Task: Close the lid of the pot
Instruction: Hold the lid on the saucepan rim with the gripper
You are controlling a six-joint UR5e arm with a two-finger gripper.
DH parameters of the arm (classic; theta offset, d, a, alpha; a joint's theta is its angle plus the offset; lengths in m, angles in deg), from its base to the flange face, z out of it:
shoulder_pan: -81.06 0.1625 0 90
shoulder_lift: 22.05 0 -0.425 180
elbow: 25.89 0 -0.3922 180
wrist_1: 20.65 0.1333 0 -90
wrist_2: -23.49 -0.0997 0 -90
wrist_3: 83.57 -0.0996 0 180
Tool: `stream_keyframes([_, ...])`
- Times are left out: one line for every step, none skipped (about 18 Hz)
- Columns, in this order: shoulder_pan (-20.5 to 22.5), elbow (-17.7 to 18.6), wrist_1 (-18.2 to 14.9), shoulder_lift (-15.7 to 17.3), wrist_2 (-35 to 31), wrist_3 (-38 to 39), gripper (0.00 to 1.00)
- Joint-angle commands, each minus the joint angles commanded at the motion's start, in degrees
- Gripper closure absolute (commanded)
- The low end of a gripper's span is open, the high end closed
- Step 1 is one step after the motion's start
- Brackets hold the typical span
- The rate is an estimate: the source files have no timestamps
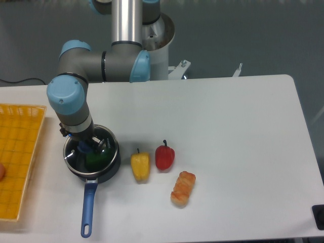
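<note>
The black pot (109,169) stands at the front left of the table, its long blue handle (88,207) pointing toward the front edge. The glass lid (107,152) with its metal rim lies over the pot's mouth, and a bit of its blue knob (84,148) shows beside the fingers. Something green (96,159) shows through the glass. My gripper (92,146) reaches straight down onto the middle of the lid, at the knob. The wrist hides most of the fingers, so how far apart they stand does not show.
A yellow pepper (140,166), a red pepper (164,156) and a bread roll (183,188) lie right of the pot. A yellow basket (20,152) sits at the left edge. The arm's base (152,35) stands behind the table.
</note>
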Motion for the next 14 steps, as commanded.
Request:
stream_keyframes([0.0, 0.0, 0.1, -0.1, 0.0, 0.0, 0.45])
stream_keyframes([0.0, 0.0, 0.2, -0.3, 0.0, 0.1, 0.45])
stream_keyframes([0.0, 0.0, 0.6, -0.4, -0.1, 0.1, 0.45])
stream_keyframes([0.0, 0.0, 0.8, -0.4, -0.1, 0.1, 0.45])
stream_keyframes([0.0, -0.1, 0.8, -0.6, -0.1, 0.1, 0.45])
stream_keyframes([0.0, -0.1, 0.8, -0.6, -0.1, 0.1, 0.45])
stream_keyframes([0.0, -0.2, 0.8, -0.6, -0.1, 0.1, 0.45])
stream_keyframes([0.0, -0.2, 0.8, -0.6, -0.1, 0.1, 0.45])
stream_keyframes([0.0, -0.1, 0.8, -0.6, -0.1, 0.1, 0.45])
stream_keyframes([0.0, -0.1, 0.8, -0.6, -0.1, 0.1, 0.45])
stream_keyframes([0.0, -0.2, 0.8, -0.6, -0.1, 0.1, 0.45])
stream_keyframes([0.0, -0.1, 0.8, -0.6, -0.1, 0.1, 0.45])
stream_keyframes([0.0, -0.1, 0.8, -0.6, -0.1, 0.1, 0.45])
stream_keyframes([0.0, -0.2, 0.8, -0.6, -0.1, 0.1, 0.45])
